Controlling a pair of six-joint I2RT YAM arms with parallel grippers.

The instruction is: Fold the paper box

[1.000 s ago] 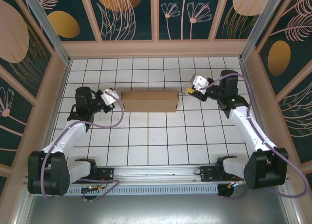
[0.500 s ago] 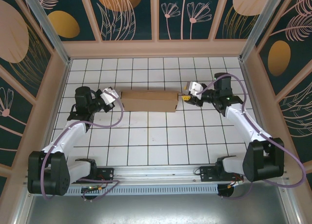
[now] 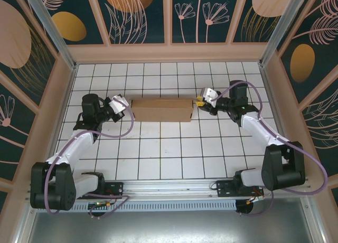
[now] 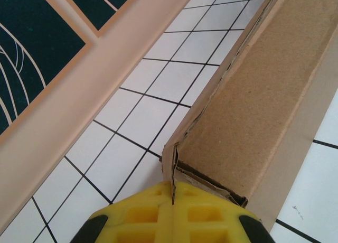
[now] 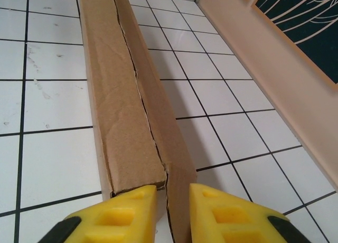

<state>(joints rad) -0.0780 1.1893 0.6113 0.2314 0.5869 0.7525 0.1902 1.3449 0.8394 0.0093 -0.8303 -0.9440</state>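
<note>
The box [image 3: 161, 109] lay flat on the tiled table [image 3: 174, 148], towards the back, long side across. The left gripper [image 4: 172, 208] sat at its left end, fingers pressed together against the corner; whether they nipped any cardboard was unclear. The right gripper [image 5: 172, 203] was at the right end, fingers slightly apart, astride an upright wall; grip uncertain.

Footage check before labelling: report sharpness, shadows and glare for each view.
Top view: even light, sharp, no glare on the tiles, only a faint shadow along the box. Left wrist view: cardboard grain crisp, dark shadow under the end flap. Right wrist view: sharp, evenly lit, no glare.
</note>
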